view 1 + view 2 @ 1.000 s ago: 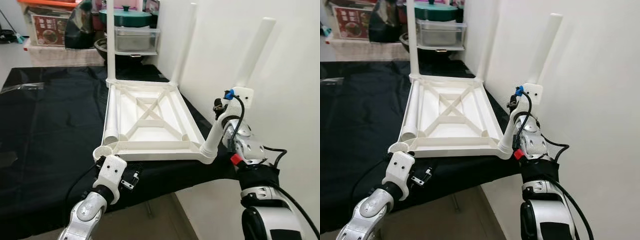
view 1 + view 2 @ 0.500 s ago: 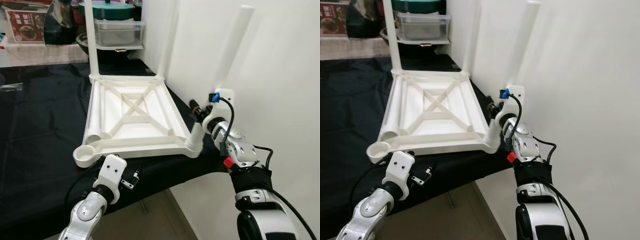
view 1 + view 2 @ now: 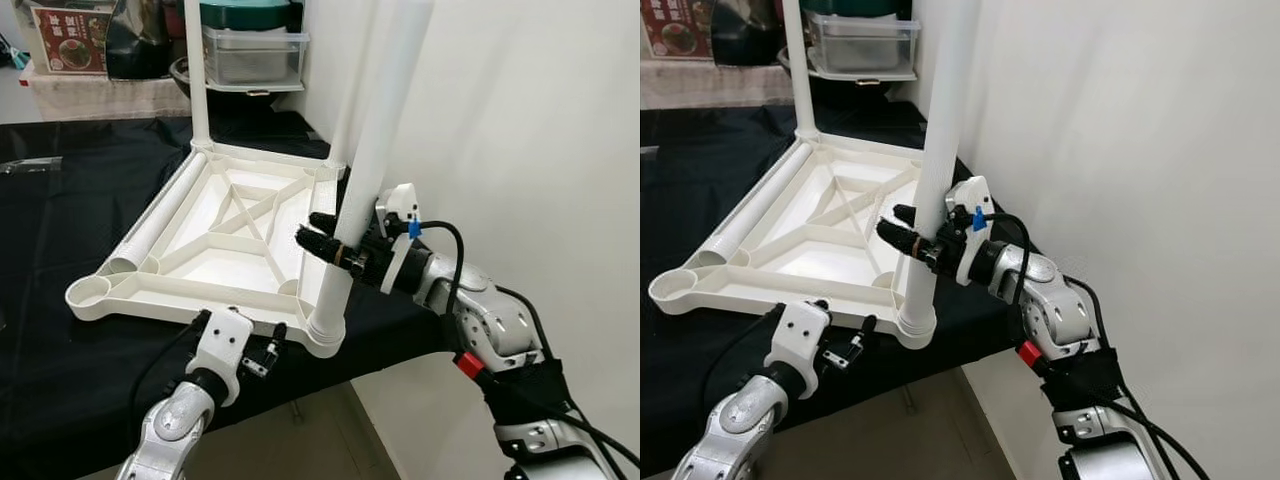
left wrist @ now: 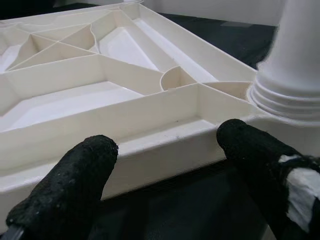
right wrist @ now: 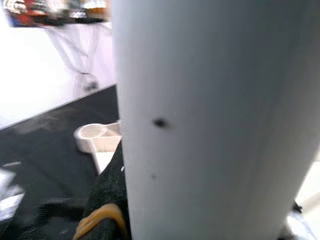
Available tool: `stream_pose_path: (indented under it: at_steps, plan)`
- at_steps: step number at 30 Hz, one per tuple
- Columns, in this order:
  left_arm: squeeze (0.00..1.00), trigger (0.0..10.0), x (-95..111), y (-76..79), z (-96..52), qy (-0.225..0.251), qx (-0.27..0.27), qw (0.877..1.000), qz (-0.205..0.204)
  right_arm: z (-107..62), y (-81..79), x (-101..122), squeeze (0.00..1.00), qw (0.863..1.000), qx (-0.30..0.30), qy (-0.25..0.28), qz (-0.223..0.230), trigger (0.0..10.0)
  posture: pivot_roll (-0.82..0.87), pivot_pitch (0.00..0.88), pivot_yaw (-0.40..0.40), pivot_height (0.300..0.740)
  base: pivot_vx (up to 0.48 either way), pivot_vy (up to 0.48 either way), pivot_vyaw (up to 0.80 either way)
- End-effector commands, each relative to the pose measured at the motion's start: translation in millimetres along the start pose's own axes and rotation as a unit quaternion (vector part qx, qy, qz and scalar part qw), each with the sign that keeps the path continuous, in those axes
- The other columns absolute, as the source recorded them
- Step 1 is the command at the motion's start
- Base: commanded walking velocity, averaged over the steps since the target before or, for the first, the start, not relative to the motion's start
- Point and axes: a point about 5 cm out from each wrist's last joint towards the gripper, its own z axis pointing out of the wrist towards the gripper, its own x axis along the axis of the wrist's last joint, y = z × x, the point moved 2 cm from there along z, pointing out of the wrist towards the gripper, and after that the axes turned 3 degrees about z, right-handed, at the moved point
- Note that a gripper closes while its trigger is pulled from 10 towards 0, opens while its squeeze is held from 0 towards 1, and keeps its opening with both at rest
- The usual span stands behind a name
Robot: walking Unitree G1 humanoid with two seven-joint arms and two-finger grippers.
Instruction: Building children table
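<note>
Tabletop (image 3: 200,250) rotated; right gripper (image 3: 335,255) clamps near leg (image 3: 375,150).

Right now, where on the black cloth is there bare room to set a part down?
Free: the black cloth on the robot's left of the upturned tabletop. Crowded: the near edge, where the left tool hovers and the right tool grips the near leg.

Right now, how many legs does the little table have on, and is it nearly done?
Three legs stand up from the upside-down white tabletop: two at the far corners and the near leg, which the right claw grips above its socket. The left claw, open, sits at the tabletop's front edge. Left: the loose leg lying inside the frame needs to go into the empty corner socket.
</note>
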Motion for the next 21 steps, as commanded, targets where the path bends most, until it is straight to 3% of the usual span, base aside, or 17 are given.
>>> stream_pose_path:
  at_steps: [1, 2, 3, 5, 7, 8, 9, 10, 12, 13, 14, 16, 17, 18, 19, 20, 21]
  plan:
    - [0.0, 10.0, -3.3, 1.1, -1.9, -0.008, -0.004, 1.0, 0.002, -13.3, 36.5, -27.3, 0.0, 0.986, -0.142, -0.085, -0.018, 0.0, 0.05, 0.0, -0.142, 0.74, 0.0, 0.0, 0.0]
    - [0.0, 10.0, -3.3, 1.1, -1.9, -0.008, -0.004, 1.0, 0.002, -13.3, 36.5, -27.3, 0.0, 0.986, -0.142, -0.085, -0.018, 0.0, 0.05, 0.0, -0.142, 0.74, 0.0, 0.0, 0.0]
    - [0.0, 10.0, -3.0, 1.3, -1.6, -0.007, -0.004, 1.0, 0.002, -25.5, 63.3, -35.5, 0.0, 0.96, -0.254, -0.117, -0.014, 0.0, 0.04, 0.0, -0.142, 0.74, 0.0, 0.0, 0.0]
    - [0.0, 10.0, -3.0, 1.3, -1.6, -0.007, -0.004, 1.0, 0.002, -25.5, 63.3, -35.5, 0.0, 0.96, -0.254, -0.117, -0.014, 0.0, 0.04, 0.0, -0.142, 0.74, 0.0, 0.0, 0.0]
    - [0.0, 10.0, -2.4, 2.7, -0.7, -0.006, -0.005, 1.0, 0.001, -53.7, 98.8, -41.6, 0.0, 0.894, -0.426, -0.138, 0.0, 0.0, 0.04, 0.0, -0.142, 0.74, 0.0, 0.0, 0.0]
    - [0.0, 10.0, -2.4, 3.4, -0.5, -0.006, -0.006, 1.0, 0.001, -63.1, 107.1, -41.9, 0.0, 0.87, -0.473, -0.138, 0.002, 0.0, 0.04, 0.0, -0.142, 0.74, 0.0, 0.0, 0.0]
    - [0.0, 10.0, -2.4, 3.4, -0.5, -0.006, -0.006, 1.0, 0.001, -63.1, 107.1, -41.9, 0.0, 0.87, -0.473, -0.138, 0.002, 0.0, 0.04, 0.0, -0.142, 0.74, 0.0, 0.0, 0.0]
    - [0.0, 10.0, -2.5, 4.0, -0.5, -0.006, -0.006, 1.0, 0.0, -70.0, 112.5, -41.7, 0.0, 0.85, -0.511, -0.13, 0.013, 0.0, 0.04, 0.0, -0.142, 0.74, 0.0, 0.0, 0.0]
    - [0.0, 10.0, -2.5, 4.0, -0.5, -0.006, -0.006, 1.0, 0.0, -70.0, 112.5, -41.7, 0.0, 0.85, -0.511, -0.13, 0.013, 0.0, 0.04, 0.0, -0.142, 0.74, 0.0, 0.0, 0.0]
    - [0.0, 10.0, -2.6, 4.5, -0.5, -0.006, -0.007, 1.0, 0.0, -75.2, 116.1, -42.8, 0.0, 0.829, -0.546, -0.12, 0.036, 0.0, 0.04, 0.0, -0.141, 0.74, 0.0, 0.0, 0.0]
    - [0.0, 10.0, -2.6, 4.5, -0.5, -0.006, -0.007, 1.0, 0.0, -75.2, 116.1, -42.8, 0.0, 0.829, -0.546, -0.12, 0.036, 0.0, 0.04, 0.0, -0.141, 0.74, 0.0, 0.0, 0.0]
    - [0.0, 10.0, -2.5, 5.0, -0.3, -0.006, -0.007, 1.0, -0.001, -75.8, 116.7, -43.0, 0.0, 0.816, -0.565, -0.112, 0.048, 0.0, 0.04, 0.0, -0.142, 0.74, 0.0, 0.0, 0.0]
    - [0.0, 10.0, -2.3, 5.4, -0.2, -0.006, -0.008, 1.0, -0.001, -70.1, 114.0, -44.7, 0.0, 0.816, -0.564, -0.111, 0.059, 1.3, 0.04, 0.0, -0.143, 0.74, 0.0, 0.0, 0.0]
    - [0.0, 10.0, -2.2, 4.9, -0.1, -0.006, -0.007, 1.0, 0.0, -58.4, 108.8, -45.5, 0.0, 0.828, -0.546, -0.109, 0.064, 10.0, 0.04, 0.0, -0.147, 0.74, 0.0, 0.0, 0.0]
    - [0.0, 10.0, -2.2, 4.5, 0.0, -0.006, -0.007, 1.0, 0.0, -50.0, 104.9, -45.8, 0.0, 0.839, -0.53, -0.108, 0.065, 10.0, 0.04, 0.0, -0.147, 0.74, 0.0, 0.0, 0.0]
    - [0.0, 10.0, -2.2, 4.5, 0.0, -0.006, -0.007, 1.0, 0.0, -50.0, 104.9, -45.8, 0.0, 0.839, -0.53, -0.108, 0.065, 10.0, 0.04, 0.0, -0.147, 0.74, 0.0, 0.0, 0.0]
    - [0.0, 10.0, -2.6, 3.9, -0.2, -0.006, -0.006, 1.0, 0.0, -41.1, 99.9, -43.3, 0.0, 0.854, -0.507, -0.098, 0.063, 10.0, 0.04, 0.0, -0.15, 0.74, 0.0, 0.0, 0.0]
